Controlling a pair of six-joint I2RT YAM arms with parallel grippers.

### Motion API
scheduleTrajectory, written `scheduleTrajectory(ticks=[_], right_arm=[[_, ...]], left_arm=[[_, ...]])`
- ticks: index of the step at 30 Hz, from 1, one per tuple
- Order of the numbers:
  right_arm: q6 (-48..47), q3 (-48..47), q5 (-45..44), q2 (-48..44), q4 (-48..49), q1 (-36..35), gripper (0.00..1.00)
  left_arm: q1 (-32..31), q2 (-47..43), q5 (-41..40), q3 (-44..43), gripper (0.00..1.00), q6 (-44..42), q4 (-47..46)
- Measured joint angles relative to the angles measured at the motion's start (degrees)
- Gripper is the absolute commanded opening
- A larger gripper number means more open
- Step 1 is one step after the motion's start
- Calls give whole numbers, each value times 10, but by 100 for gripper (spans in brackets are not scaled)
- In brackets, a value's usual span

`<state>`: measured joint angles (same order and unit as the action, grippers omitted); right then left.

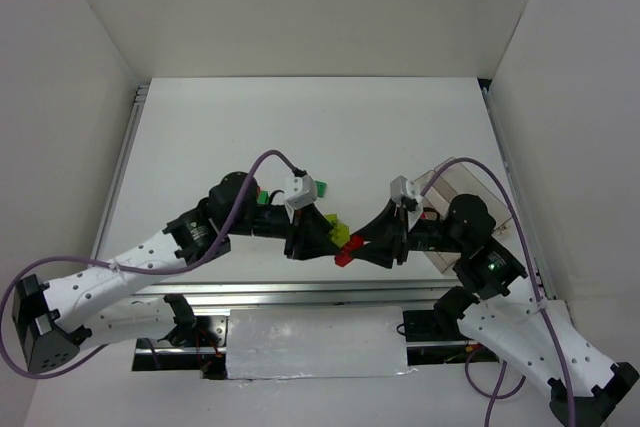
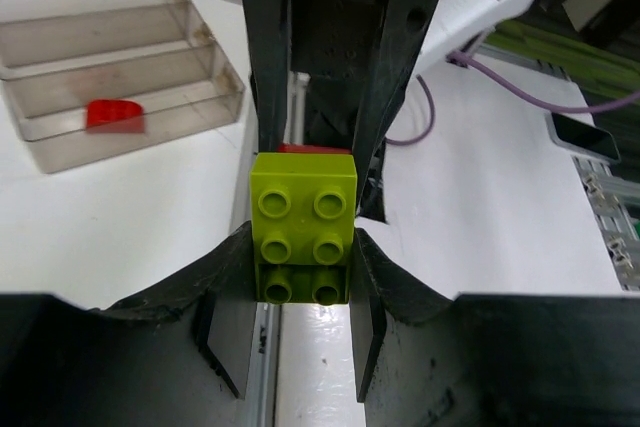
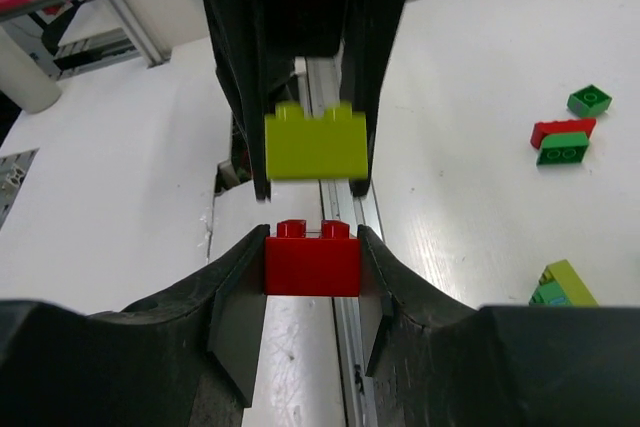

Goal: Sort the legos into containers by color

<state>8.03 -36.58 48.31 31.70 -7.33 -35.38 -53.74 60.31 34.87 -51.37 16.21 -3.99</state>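
Left pincer (image 2: 305, 269) clamps lime brick (image 2: 303, 215) between fingertips (image 2: 226, 285).

The yellow-green brick (image 2: 303, 209) and red brick (image 3: 311, 265) are smooth, glossy plastic. The tray (image 2: 215, 77) is clear plastic, perhaps slightly scuffed. The left gripper's fingers (image 2: 140, 342) look matt black; the table (image 1: 300, 127) matt white.
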Motion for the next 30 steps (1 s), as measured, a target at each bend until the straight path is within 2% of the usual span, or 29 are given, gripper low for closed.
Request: scheduleTrajectory(ticks=[5,8,12,14,15,16,19,25,30], right_arm=[[-5,4,-10,38,-5,0,0],[7,10,-65,53,-4,0,0],[66,12,-276,55,-23,1,0],[124,-4,-426,72,-62,7,0],[141,-12,-465,79,-77,12,0],[184,-32,-555,103,-113,28,0],[254,-63,-679,155,-169,74,0],[297,-65,-722,218,-198,210,0],[301,-65,-720,259,-190,228,6]], left_arm=[[37,-43,-18,0,0,0,5],[51,-63,-40,2,0,3,8],[57,-71,-139,1,0,13,37],[59,-67,-196,-1,0,25,65],[59,-64,-221,-2,0,31,78],[61,-59,-244,-3,0,37,90],[62,-44,-280,-7,0,48,113],[62,-34,-297,-8,0,56,123],[62,-24,-296,-11,0,62,123]])
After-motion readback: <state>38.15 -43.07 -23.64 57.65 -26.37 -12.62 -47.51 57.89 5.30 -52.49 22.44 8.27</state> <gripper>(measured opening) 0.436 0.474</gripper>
